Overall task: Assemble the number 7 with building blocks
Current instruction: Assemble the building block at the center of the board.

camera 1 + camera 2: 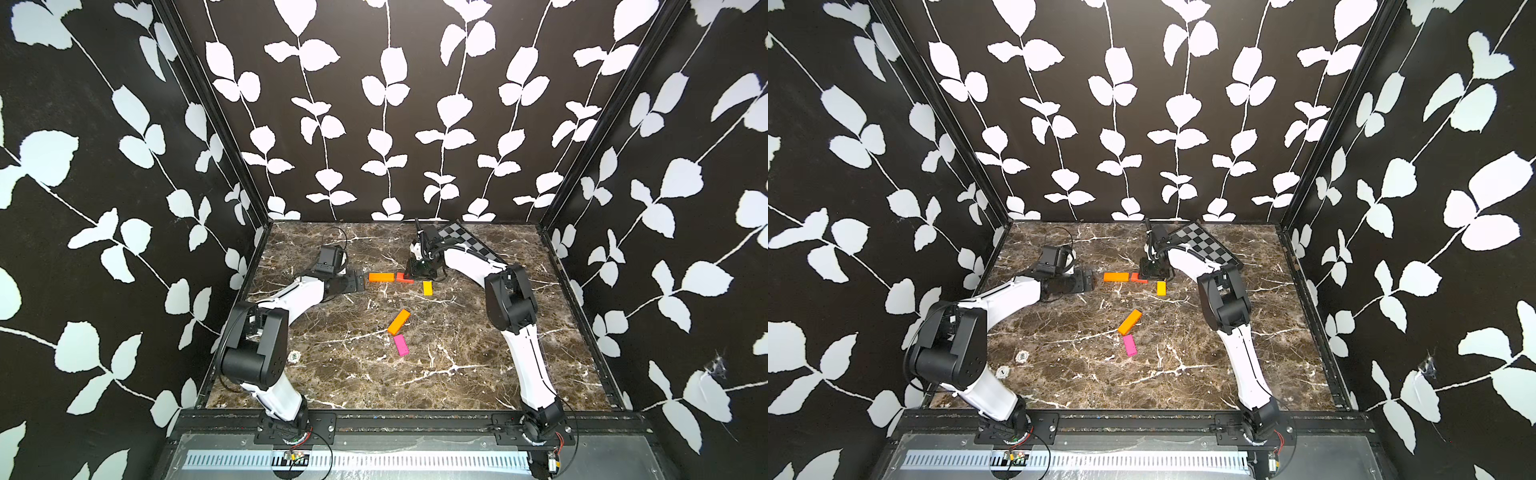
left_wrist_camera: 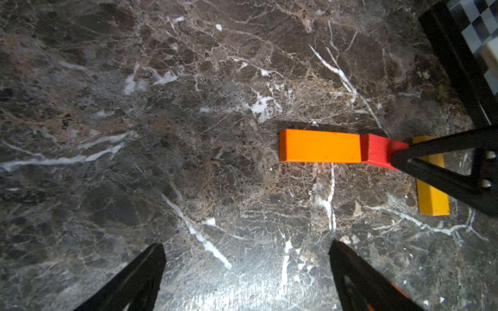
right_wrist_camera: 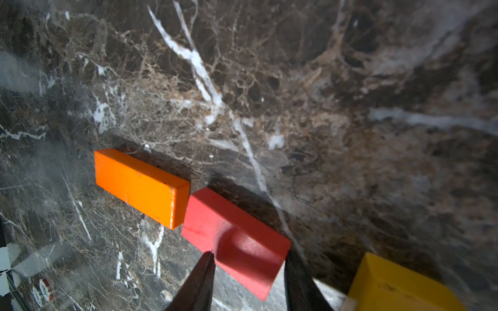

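The building blocks lie on the marble table. An orange bar [image 1: 381,277] [image 2: 320,146] lies end to end with a red-orange bar [image 1: 404,278] [image 3: 215,215], forming a short row. My right gripper [image 1: 417,276] [image 3: 249,262] is shut on the red-orange bar's far end, one finger on its front long side, the other at that end's corner. A yellow bar [image 1: 427,288] [image 3: 390,285] lies just beside it. A second orange bar [image 1: 399,321] and a pink bar [image 1: 401,345] lie slanted nearer the front. My left gripper [image 1: 365,281] [image 2: 246,250] stands open and holds nothing, just left of the first orange bar.
A black-and-grey checkered board [image 1: 469,241] [image 1: 1204,245] lies at the back right, partly under my right arm. Black patterned walls close in the table [image 1: 457,374] on three sides. A small round mark [image 1: 295,356] sits near the left arm's base.
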Motion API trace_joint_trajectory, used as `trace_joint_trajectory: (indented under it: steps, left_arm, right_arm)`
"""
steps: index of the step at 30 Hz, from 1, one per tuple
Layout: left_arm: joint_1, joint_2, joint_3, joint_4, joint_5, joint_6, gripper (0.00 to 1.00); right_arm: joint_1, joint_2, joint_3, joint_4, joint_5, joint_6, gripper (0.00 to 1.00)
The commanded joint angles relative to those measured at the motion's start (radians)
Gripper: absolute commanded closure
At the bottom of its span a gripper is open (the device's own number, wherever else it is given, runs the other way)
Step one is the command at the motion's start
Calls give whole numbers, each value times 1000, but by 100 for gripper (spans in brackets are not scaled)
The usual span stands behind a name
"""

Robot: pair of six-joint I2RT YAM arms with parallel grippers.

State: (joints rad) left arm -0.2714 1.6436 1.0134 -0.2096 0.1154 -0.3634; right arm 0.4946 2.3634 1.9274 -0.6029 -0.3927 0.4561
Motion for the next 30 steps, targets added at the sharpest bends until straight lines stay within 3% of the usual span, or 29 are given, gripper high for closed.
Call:
trace_joint_trajectory:
  steps: [1, 30]
  left_arm:
    - [7, -23, -14, 8, -8, 4, 3]
    - [7, -21, -16, 7, -9, 4, 3]
  right_arm:
    - [0, 26, 28, -3, -15, -19, 58]
    - [3, 76, 105, -36, -22, -52, 57]
